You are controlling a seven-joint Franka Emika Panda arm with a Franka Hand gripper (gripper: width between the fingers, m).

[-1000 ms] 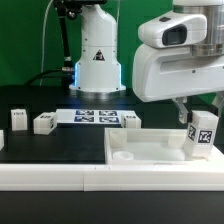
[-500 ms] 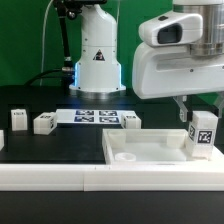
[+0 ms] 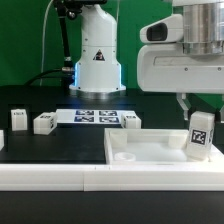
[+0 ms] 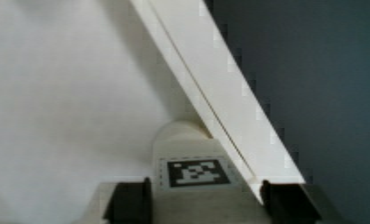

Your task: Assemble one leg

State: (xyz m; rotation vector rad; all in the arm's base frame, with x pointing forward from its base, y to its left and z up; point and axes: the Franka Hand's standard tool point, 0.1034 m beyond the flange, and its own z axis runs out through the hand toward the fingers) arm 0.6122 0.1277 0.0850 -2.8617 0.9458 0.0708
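Nearest, the big white tray (image 3: 150, 152) lies flat on the black table (image 3: 50, 148). The leg (image 3: 201, 137) is at the tray's corner on the exterior view's right, slightly tilted, its tag facing out. The claw (image 3: 200, 113) is clamped on its upper part. The wrist view shows both fingers (image 4: 132, 200) pressed to the leg's sides just inside the tray rim, probably lining it up with a corner socket, which isn't visible. Behind are three loose legs (image 3: 43, 123), apart, waiting. The marker board (image 3: 95, 117) is beyond, and the robot base (image 3: 97, 60) farthest.
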